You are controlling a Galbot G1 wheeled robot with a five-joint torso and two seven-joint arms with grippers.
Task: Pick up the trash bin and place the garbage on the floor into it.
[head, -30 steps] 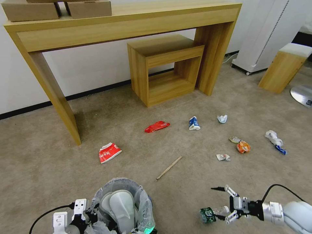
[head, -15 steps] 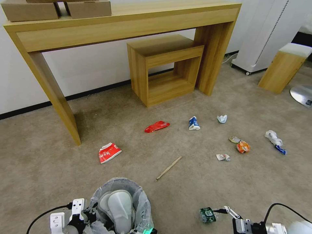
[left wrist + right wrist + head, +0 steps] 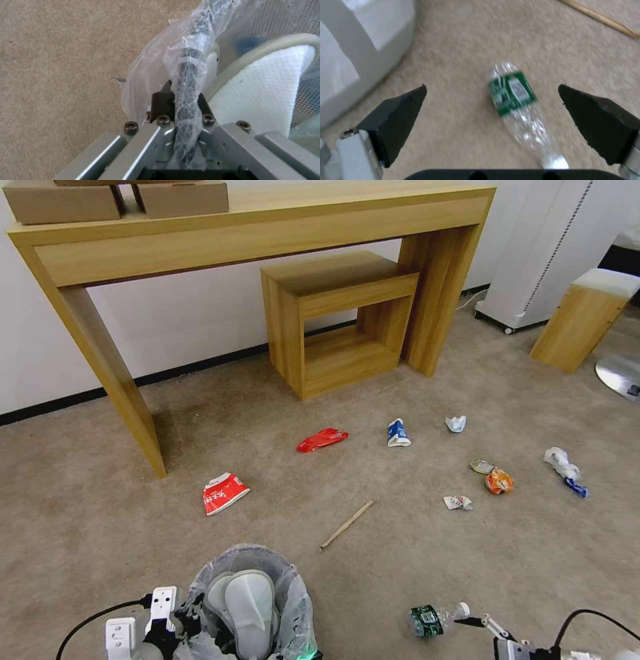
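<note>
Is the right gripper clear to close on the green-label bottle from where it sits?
Not yet. The right gripper is open, the bottle lies on bare carpet beyond and below its fingers, and nothing blocks the way.

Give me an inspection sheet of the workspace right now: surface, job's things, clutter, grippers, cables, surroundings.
Surface: beige carpet.
Job's things: bag-lined round trash bin holding white slippers; clear green-label bottle, wooden stick, red-white crushed cup, red wrapper, blue-white carton, orange wrapper lie loose.
Clutter: crumpled papers.
Grippers: left gripper shut on the bin's rim; right gripper open, near the bottle.
Cables: black leads at both wrists.
Surroundings: wooden console table, wooden cube shelf.
</note>
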